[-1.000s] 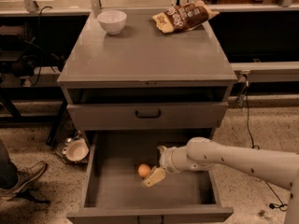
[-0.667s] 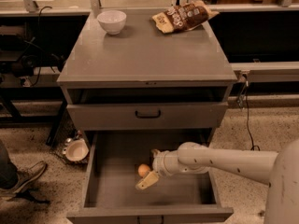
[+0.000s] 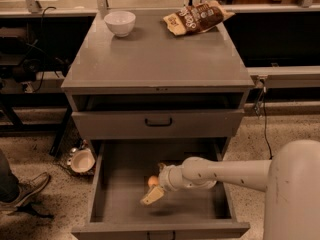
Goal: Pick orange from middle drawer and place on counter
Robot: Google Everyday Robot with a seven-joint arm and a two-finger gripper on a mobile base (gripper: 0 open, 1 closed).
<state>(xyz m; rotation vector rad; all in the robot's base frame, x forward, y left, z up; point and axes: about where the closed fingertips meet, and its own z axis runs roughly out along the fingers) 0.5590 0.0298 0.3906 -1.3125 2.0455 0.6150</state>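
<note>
Orange (image 3: pixel 152 180), a small smooth round fruit, sits on the flat bare grey floor of the wide grey middle drawer (image 3: pixel 120 204), which is pulled well out of the cabinet towards me. I see the orange roughly mid-floor, a little nearer the back wall than the front lip. My pale gripper (image 3: pixel 154 189) is down inside that drawer, right at the orange on its right and lower side, with a tan-coloured part slanting down and to the left just below the fruit. The gripper is open, but I cannot tell whether it is touching the fruit or just beside it. The light grey arm (image 3: pixel 225 173) reaches in from the right, across the drawer's right wall, and its big rounded body fills the lower right corner. Above the open drawer is the narrower grey drawer front (image 3: pixel 200 125) with a black handle (image 3: pixel 158 122). On the broad, slightly glossy grey counter (image 3: pixel 160 59) a small white bowl (image 3: pixel 119 22) stands near the back left corner and a crumpled brown snack bag (image 3: pixel 195 18) lies near the back right corner, the two well apart. On the speckled floor left of the cabinet lies a round white dish (image 3: pixel 81 160), and a person's shoe (image 3: pixel 25 190) shows at the left edge.
</note>
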